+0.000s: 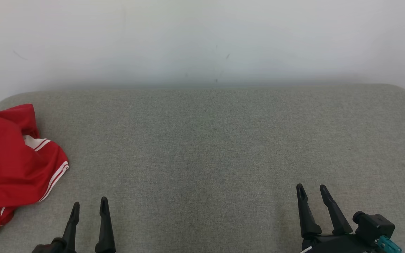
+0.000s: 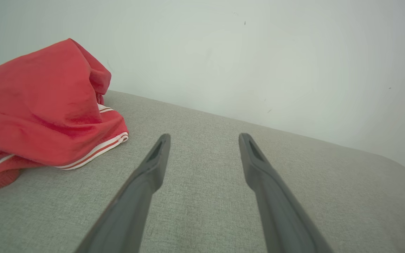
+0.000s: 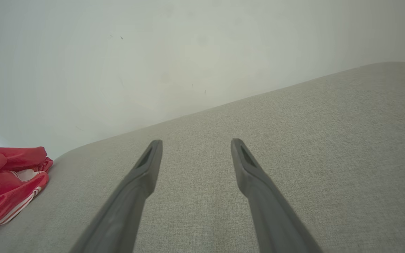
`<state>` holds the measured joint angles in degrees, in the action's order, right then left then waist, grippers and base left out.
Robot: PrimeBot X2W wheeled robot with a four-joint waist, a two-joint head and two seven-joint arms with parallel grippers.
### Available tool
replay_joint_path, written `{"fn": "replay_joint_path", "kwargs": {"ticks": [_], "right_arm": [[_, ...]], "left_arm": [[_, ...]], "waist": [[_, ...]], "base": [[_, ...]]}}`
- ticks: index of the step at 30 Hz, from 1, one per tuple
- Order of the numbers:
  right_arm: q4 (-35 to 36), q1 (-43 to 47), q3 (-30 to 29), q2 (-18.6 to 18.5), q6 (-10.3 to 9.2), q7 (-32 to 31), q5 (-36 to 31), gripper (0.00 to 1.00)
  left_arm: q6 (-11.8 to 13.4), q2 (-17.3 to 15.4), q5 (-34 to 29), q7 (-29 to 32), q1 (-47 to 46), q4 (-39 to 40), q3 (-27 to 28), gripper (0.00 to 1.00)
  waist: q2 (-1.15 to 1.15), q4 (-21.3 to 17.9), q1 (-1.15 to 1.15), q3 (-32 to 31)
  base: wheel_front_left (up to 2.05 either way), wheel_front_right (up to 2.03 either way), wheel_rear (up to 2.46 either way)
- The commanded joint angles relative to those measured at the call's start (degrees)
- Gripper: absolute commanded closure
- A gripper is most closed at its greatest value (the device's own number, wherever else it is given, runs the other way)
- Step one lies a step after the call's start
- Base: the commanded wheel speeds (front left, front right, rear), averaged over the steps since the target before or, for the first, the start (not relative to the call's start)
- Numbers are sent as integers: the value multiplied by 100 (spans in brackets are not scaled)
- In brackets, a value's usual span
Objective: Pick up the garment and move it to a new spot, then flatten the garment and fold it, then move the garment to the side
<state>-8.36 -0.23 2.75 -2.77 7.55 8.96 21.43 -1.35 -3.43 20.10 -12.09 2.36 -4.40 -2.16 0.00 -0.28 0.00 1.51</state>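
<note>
While the red garment (image 1: 9,165) lies crumpled leftward, left tool (image 1: 90,201) and right tool (image 1: 311,186) gape empty.

The garment (image 1: 9,165) is red with white stripes along its hems. The surface (image 1: 202,147) is grey-green woven fabric; the wall (image 1: 202,38) is white.

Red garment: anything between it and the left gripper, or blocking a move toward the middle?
Nothing visible. The crumpled red garment with white stripes lies at the left of the grey fabric surface; bare fabric alone separates it from the open left gripper, and stretches on toward the middle.
</note>
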Motion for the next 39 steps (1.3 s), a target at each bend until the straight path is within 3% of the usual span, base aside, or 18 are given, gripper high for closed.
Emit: {"fn": "replay_joint_path", "kwargs": {"ticks": [1,39], "right_arm": [[63,20,20,-14,-8,82,-175,0],[-3,345,-34,-14,-12,643,-1377,0]], "left_arm": [[-43,-20,-205,-58,74,81,9,0],[-301,58,-1504,-318,267,-191,408,0]], "waist": [[0,0,0,0],[0,-8,0,44]], "base": [[0,0,0],[0,0,0]]}}
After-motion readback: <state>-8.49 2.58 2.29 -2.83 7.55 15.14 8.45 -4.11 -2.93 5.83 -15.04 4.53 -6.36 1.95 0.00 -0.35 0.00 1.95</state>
